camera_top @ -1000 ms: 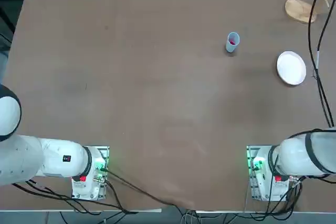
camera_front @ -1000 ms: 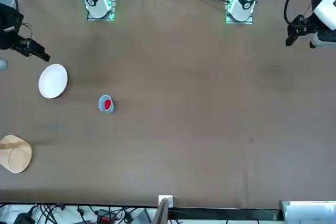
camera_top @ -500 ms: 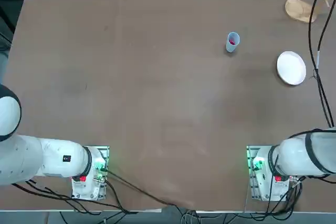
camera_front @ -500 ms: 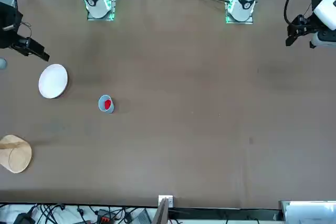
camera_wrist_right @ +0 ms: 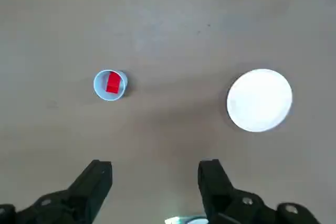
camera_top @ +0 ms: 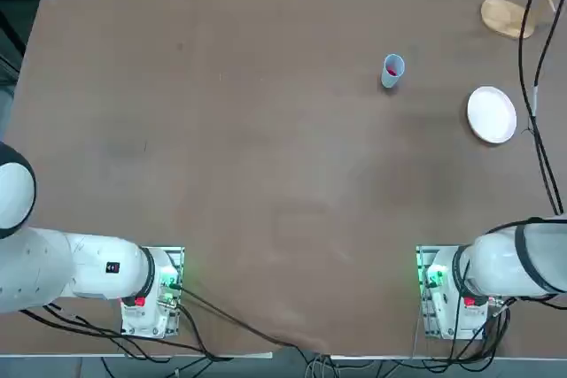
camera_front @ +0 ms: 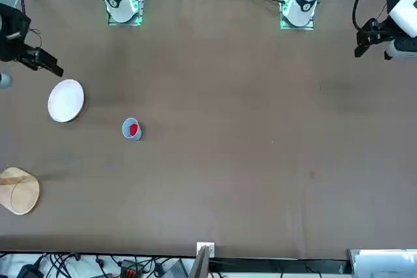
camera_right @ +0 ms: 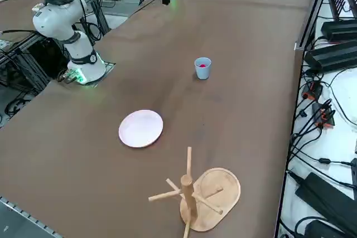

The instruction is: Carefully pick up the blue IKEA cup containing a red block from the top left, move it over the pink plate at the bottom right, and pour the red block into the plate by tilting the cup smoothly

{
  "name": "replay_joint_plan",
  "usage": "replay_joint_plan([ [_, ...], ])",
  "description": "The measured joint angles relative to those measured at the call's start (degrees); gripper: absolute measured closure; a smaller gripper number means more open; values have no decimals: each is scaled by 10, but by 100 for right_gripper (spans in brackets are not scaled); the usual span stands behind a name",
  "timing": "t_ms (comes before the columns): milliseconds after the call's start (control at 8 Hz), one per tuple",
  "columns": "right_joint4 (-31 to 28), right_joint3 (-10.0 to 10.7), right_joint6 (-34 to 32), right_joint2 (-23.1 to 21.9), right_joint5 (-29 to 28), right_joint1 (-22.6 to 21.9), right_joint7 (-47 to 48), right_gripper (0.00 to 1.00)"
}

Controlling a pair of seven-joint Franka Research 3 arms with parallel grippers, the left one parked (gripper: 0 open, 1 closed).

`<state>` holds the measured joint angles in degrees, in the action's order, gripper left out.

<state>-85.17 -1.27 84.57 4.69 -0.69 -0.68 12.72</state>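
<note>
Well apart from the raised, open right claw (camera_wrist_right: 155, 182), the blue IKEA cup (camera_wrist_right: 110, 84).

1. A brown table (camera_top: 266, 157) is seen from overhead.
2. A blue cup (camera_top: 392, 71) is stood upright in the far right part, with a red block (camera_top: 392, 70) seen inside it.
3. A plate (camera_top: 492, 114) is laid right of the cup and nearer the bases, apart from it.
4. A tan wooden base (camera_top: 508, 18) is placed at the far right corner.
5. The right arm's base (camera_top: 447, 291) is mounted at the near edge; its gripper is not shown.
</note>
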Motion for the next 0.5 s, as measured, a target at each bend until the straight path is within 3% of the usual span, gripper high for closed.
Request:
replay_joint_plan([
  [500, -19, -4, 85, 70, 0, -53, 22, 0],
])
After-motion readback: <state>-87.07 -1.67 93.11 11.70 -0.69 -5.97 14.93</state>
